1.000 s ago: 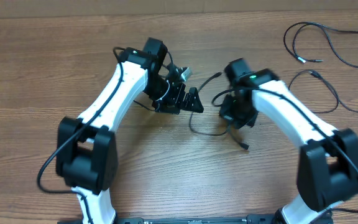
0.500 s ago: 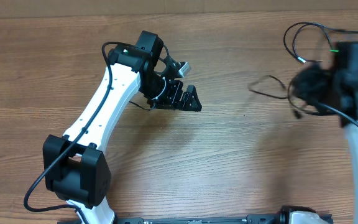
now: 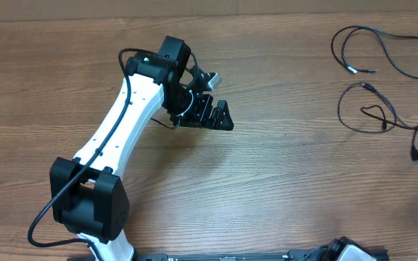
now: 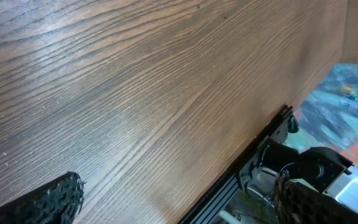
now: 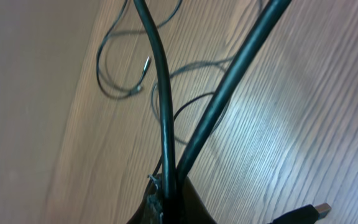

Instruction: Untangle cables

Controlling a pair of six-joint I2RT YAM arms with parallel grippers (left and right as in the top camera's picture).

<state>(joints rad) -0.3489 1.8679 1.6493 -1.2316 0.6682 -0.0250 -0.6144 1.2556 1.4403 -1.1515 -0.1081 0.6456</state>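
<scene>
Right end effector [image 5: 169,194]: closed, pinching a cable [image 5: 161,93].
Left end effector [image 3: 215,116]: spread wide, empty.
Next: lay it beside the loose cables [image 3: 361,70], never across.

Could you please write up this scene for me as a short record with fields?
Surface: brown wood-grain table
Left pincer: open, empty, above bare wood
Right pincer: shut on a thin black cable, near the table's right edge
Other cables: thin black looped cords lying on the table, far right
</scene>
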